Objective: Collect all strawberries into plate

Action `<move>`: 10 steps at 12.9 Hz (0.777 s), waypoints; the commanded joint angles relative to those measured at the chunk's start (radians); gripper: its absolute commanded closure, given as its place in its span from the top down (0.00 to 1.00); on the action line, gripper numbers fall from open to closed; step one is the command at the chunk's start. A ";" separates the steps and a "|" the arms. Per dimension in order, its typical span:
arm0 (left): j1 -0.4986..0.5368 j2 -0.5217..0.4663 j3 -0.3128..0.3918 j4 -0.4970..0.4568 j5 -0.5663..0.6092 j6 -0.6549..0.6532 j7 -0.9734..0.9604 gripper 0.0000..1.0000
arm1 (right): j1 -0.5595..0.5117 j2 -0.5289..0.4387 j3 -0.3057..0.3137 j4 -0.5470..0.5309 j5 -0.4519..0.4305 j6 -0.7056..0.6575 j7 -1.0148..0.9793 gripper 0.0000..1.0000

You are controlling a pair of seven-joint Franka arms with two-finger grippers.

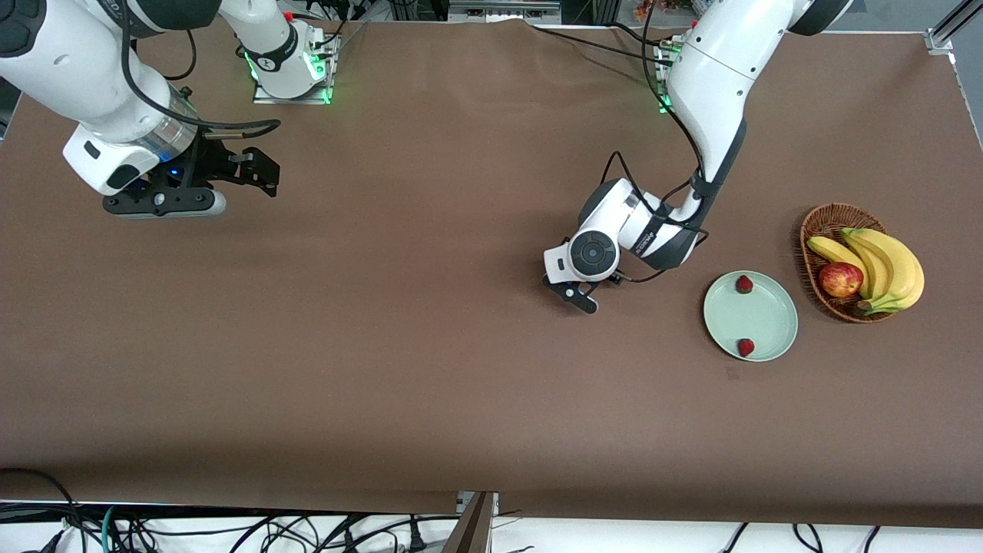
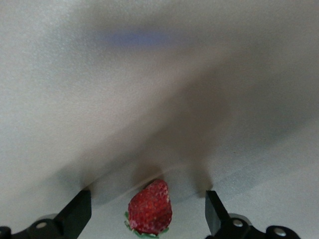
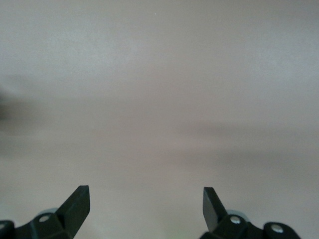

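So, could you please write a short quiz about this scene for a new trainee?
1. How many small red strawberries lie on the round pale mint-green plate?
2. True or false: the left gripper is open, with a third strawberry between its fingers.
3. Which stands nearest the plate: A) brown woven wicker basket, B) right gripper, C) left arm's base?

Key:
1. Two: one farther from the front camera, one nearer.
2. True.
3. A.
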 commanded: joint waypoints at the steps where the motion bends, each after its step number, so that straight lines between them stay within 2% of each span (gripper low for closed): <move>1: -0.010 -0.036 0.009 -0.058 0.020 0.012 0.017 1.00 | -0.023 -0.008 -0.025 0.002 -0.014 0.000 -0.121 1.00; 2: -0.010 -0.048 0.009 -0.070 0.020 0.013 0.017 1.00 | -0.023 -0.008 -0.058 0.002 -0.005 0.000 -0.153 1.00; 5: -0.010 -0.059 0.009 -0.088 0.020 0.012 0.015 0.98 | -0.023 -0.008 -0.096 0.003 -0.001 -0.003 -0.193 1.00; 6: -0.010 -0.060 0.007 -0.088 0.018 0.012 0.015 0.85 | -0.023 -0.010 -0.110 0.002 0.010 -0.011 -0.201 1.00; 8: -0.010 -0.060 0.007 -0.088 0.020 0.015 0.015 0.70 | -0.026 -0.005 -0.122 0.010 0.044 -0.006 -0.196 1.00; 10: -0.010 -0.057 0.007 -0.081 0.018 0.016 0.015 0.68 | -0.027 0.013 -0.133 0.077 0.044 -0.002 -0.207 1.00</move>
